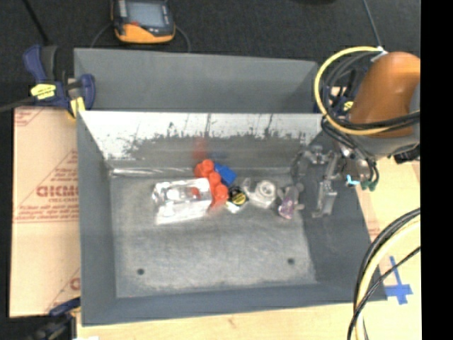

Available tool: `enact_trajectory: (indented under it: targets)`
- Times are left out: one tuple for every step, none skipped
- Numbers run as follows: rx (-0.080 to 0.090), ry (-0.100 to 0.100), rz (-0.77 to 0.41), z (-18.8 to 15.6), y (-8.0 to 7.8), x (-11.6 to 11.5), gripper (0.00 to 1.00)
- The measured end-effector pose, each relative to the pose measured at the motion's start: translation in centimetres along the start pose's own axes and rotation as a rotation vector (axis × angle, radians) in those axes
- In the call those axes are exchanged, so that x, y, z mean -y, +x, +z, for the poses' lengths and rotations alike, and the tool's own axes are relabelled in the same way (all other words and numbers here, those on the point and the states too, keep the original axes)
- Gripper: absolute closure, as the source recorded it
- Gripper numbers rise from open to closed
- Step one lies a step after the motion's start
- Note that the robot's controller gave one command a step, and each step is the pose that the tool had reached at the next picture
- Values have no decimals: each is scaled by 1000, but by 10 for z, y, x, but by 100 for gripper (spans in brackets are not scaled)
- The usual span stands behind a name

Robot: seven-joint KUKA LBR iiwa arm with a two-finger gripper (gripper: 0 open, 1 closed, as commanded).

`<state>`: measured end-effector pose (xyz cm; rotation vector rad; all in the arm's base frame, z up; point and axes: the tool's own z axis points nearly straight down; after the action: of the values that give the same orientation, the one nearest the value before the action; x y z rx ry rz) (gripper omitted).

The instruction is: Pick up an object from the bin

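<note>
No lettering can be read in the bin [212, 261]. A clear packet [182, 198] at 9 o'clock in the small heap carries a red-and-white label, its print too small to make out. Beyond the bin at 11 o'clock, the screen of a yellow-rimmed gadget [141, 20] shows nothing legible.

Small pale-purple piece [287, 208] lies at the bin's [212, 275] right.

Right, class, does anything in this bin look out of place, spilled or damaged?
Nothing stands out. The clear plastic packet, orange piece, blue piece and silvery round thing lie in a loose row on the bin floor; the gripper hangs open beside the row.
</note>
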<state>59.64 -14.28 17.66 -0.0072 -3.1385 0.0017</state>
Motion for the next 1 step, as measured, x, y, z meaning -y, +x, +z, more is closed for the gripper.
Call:
enact_trajectory:
  targets:
    - [1,-1,-143,110,-22,22,0]
